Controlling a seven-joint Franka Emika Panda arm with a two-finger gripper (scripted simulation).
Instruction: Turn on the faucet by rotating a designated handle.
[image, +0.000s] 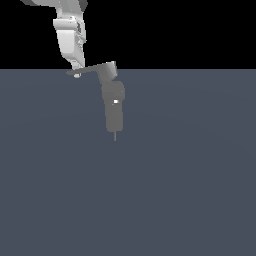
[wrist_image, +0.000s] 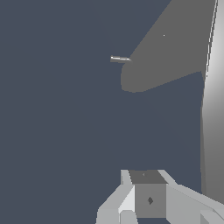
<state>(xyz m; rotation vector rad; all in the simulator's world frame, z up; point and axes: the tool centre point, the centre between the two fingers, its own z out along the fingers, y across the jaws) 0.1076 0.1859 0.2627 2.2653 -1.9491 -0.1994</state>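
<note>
The faucet (image: 114, 107) is a grey upright body with a small white dot, standing in the middle of the exterior view, with a thin pin below it. Its handle (image: 89, 70) is a thin flat lever reaching from the angular top block toward the exterior view's left. My gripper (image: 76, 74) comes down from above and sits at the handle's pointed tip, touching it or nearly so. In the wrist view the faucet's body (wrist_image: 168, 52) shows as a dark grey shape, and a pale strip that looks like the handle (wrist_image: 213, 109) runs close by. The gripper's (wrist_image: 148, 192) fingers show as one block with no gap.
A flat blue-grey floor (image: 190, 190) spreads all round the faucet. The white arm (image: 70, 35) rises out of the picture at the exterior view's upper left. Nothing else stands in view.
</note>
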